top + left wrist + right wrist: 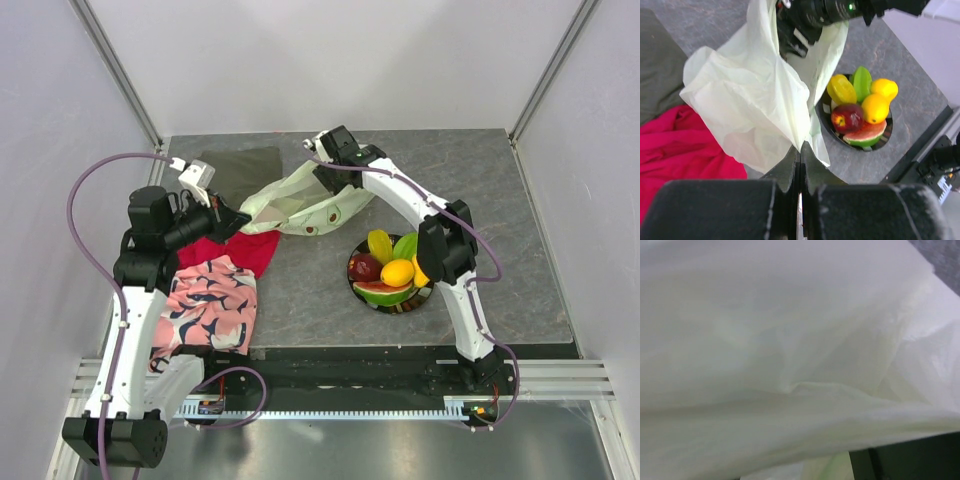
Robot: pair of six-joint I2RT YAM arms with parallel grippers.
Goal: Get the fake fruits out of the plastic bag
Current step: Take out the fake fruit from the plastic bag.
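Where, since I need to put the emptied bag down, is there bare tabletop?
The table is bare in the far right corner, beyond the plate and right of the right arm. The near-middle stretch between the pink patterned cloth and the plate is also bare. The left side is crowded with the grey cloth, red cloth and plastic bag.

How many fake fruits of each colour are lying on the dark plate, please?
Yellow fruits: 3
Green piece: 1
Dark red apple: 1
Watermelon slice: 1
Total: 6
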